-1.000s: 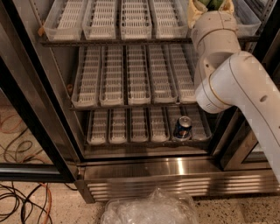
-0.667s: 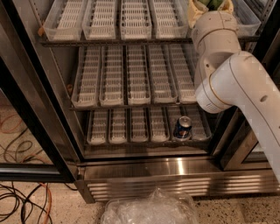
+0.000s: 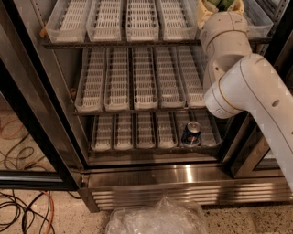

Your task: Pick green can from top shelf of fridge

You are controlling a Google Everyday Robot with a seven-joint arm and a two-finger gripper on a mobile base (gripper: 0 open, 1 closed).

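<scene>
Racks of slotted trays fill the open fridge (image 3: 151, 176), which takes up most of the frame between its black door frame (image 3: 34, 114) on the left and the robot on the right. The white arm (image 3: 256, 91) enters from the right edge, bends at a rounded joint in the middle right, and rises to the upper right corner. There the gripper (image 3: 220, 7) sits at the very top edge, level with the right end of the top shelf (image 3: 114, 44). Only pale yellowish parts of it show, cut off by the frame, so I cannot tell whether it is spread or clamped on anything. A small patch of the green can (image 3: 224, 2) shows between those pale parts, at the right end of the shelf, most of it out of view above. To the left of it, the shelf carries a row of clear trays (image 3: 105, 20) with tall walls, standing side by side on the dark rack. Below, the middle rack (image 3: 137, 77) holds white slotted lanes running front to back. The lowest rack (image 3: 137, 130) has shorter lanes of the same kind, and a blue-and-silver can (image 3: 191, 133) stands upright in one of the lanes toward the right, well apart from the gripper. Under the racks runs the louvred steel base (image 3: 183, 194). In front of it, at the bottom centre, a crumpled clear plastic bag (image 3: 155, 218) lies on the speckled floor (image 3: 247, 221). Dark and orange cables (image 3: 20, 208) curl over the floor in the lower left corner.
</scene>
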